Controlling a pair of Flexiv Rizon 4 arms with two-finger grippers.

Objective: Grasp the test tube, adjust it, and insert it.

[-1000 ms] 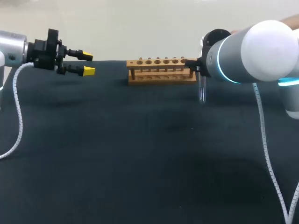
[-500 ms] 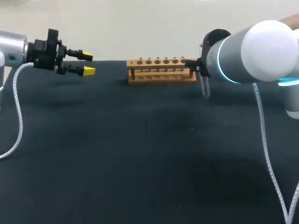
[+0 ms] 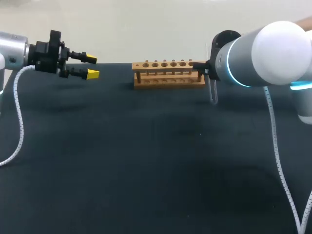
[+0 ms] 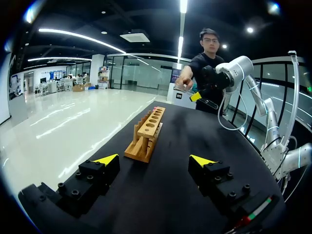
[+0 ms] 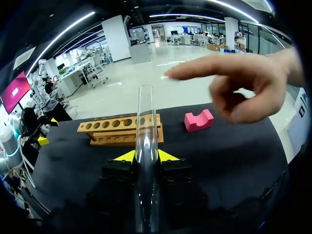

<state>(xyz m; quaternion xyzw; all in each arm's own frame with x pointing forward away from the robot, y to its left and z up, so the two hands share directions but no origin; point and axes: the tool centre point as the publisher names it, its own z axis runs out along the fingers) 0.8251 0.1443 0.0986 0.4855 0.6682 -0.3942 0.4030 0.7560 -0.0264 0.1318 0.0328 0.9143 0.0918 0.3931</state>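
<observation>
The clear glass test tube (image 5: pixel 145 131) stands between the yellow tips of my right gripper (image 5: pixel 145 157), which is shut on it. In the head view the tube (image 3: pixel 213 92) hangs down, slightly tilted, just right of the wooden rack (image 3: pixel 168 73); the right gripper (image 3: pixel 207 70) is mostly hidden behind its arm. The rack (image 5: pixel 119 129), with a row of holes, lies ahead of the tube. A person's hand (image 5: pixel 239 87) points a finger toward the tube's open upper end. My left gripper (image 3: pixel 90 66) hovers open and empty far left of the rack (image 4: pixel 146 131).
A pink block (image 5: pixel 199 120) sits on the black table (image 3: pixel 146 161) beside the rack's far end. From the left wrist view, my right gripper (image 4: pixel 197 96) and the person's hand (image 4: pixel 183 85) show beyond the rack. Cables hang from both arms.
The tube's lower end has swung a little to the right and now hangs slightly tilted instead of straight down. The left arm has not moved.
</observation>
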